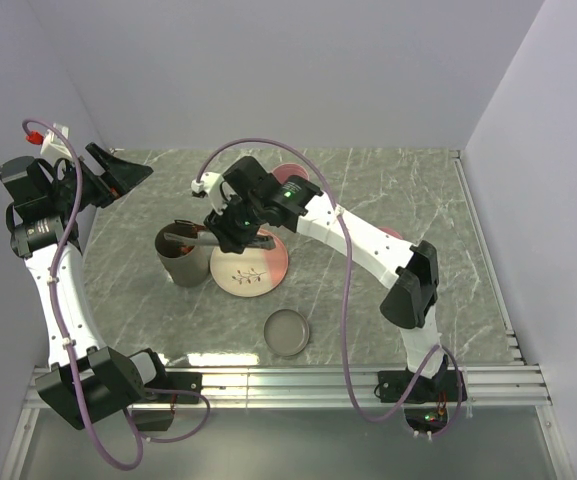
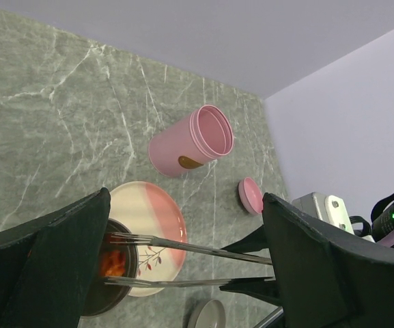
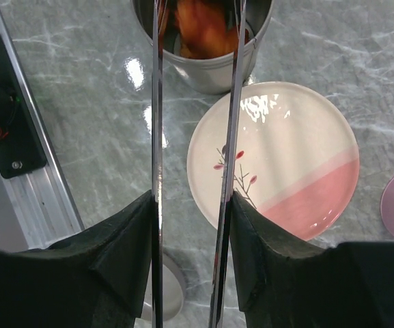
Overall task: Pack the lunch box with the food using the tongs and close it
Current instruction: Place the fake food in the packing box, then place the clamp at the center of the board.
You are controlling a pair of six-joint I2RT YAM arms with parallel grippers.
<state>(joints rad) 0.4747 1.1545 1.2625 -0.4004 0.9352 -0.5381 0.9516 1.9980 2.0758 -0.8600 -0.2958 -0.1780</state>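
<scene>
Near the middle of the grey marble tabletop (image 1: 388,200), the right gripper (image 3: 191,198) has its jaws pinching the silver tongs (image 3: 157,137). The two slim arms of the tongs stand apart and reach over the round metal lunch box (image 3: 210,78). Orange-brown food (image 3: 200,27) lies inside it, and the tong tips seem to dip into its mouth. A pink-and-cream plate (image 3: 285,150) sits just beside it. The left gripper (image 1: 118,172) hovers at the far left, jaws spread wide.

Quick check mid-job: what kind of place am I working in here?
Probably a lab robot test cell, not a kitchen: plain lilac walls box in a grey marble-patterned tabletop, with a ribbed aluminium rail along its near edge.
</scene>
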